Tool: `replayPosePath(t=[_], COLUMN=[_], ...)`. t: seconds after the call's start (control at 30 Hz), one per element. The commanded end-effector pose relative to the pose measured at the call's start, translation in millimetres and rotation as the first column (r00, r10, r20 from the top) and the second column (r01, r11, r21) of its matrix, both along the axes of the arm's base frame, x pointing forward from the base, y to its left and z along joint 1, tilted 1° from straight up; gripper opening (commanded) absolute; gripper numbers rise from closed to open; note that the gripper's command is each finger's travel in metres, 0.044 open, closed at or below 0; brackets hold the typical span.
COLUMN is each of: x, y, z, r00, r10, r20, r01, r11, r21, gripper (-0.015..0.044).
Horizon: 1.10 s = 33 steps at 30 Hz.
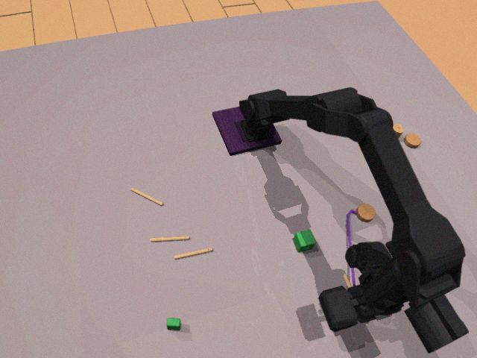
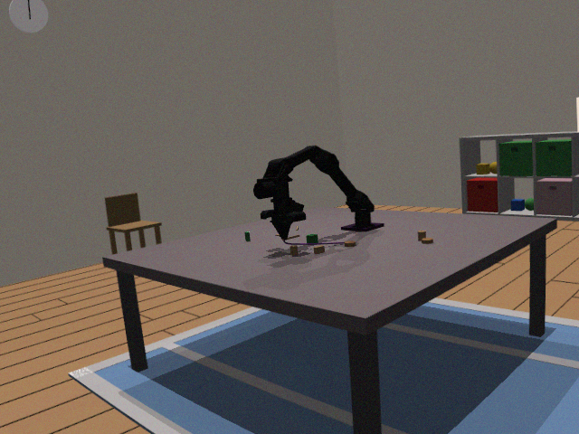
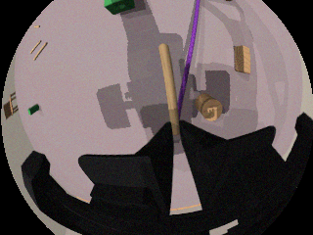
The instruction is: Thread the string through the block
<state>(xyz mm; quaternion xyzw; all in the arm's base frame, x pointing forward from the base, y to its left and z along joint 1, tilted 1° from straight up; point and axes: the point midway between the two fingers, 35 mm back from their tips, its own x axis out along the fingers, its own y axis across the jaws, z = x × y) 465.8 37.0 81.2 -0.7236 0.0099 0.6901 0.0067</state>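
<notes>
Plain grey walls and a plank floor frame a grey worktop (image 1: pixel 96 115) (image 2: pixel 444 261) (image 3: pixel 59 137) over a blue rug (image 2: pixel 233 364), with a chair (image 2: pixel 123 210) (image 3: pixel 9 108) at 9 o'clock and a shelf unit (image 2: pixel 463 173) at 3 o'clock in the exterior view. A black arm (image 1: pixel 389 169) (image 2: pixel 343 179) reaches out from its purple base plate (image 1: pixel 227 134) (image 2: pixel 346 228), its gripper (image 1: pixel 352 291) (image 2: pixel 284 239) (image 3: pixel 175 125) narrowed on the stick (image 1: pixel 346 280) (image 3: pixel 168 83) at the end of the purple string (image 1: pixel 349 231) (image 2: pixel 313 243) (image 3: pixel 188 64). The stick's free end points to about 12 o'clock in the wrist view, beside the string.

From above, the green block (image 1: pixel 304 240) (image 2: pixel 311 239) (image 3: pixel 118 5) sits on the worktop, apart from the stick, with the button (image 1: pixel 365 212) (image 2: pixel 349 243) at its 2 o'clock and the gripper between its 4 and 5 o'clock. The string runs from the button to the gripper, outside the block. Three loose sticks (image 1: pixel 192 253) (image 3: pixel 40 51) lie toward the block's 9 o'clock, and a small green piece (image 1: pixel 173 324) (image 2: pixel 247 236) (image 3: pixel 33 109) at its 8 o'clock. A round peg (image 2: pixel 294 250) (image 3: pixel 210 107) stands at the gripper's 2 o'clock in the wrist view, near a wooden piece (image 2: pixel 318 250) (image 3: pixel 242 59).
</notes>
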Motion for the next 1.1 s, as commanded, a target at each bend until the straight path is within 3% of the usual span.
replayPosePath(t=[0.0,1.07], x=[0,-16], y=[-6,-33], z=[-2,-29], r00=[1.0,1.0], r10=[0.002,0.002], r20=[0.008,0.004], r01=[-0.002,-0.002], r11=[1.0,1.0], r21=[-0.006,-0.008], gripper=[0.0,0.0])
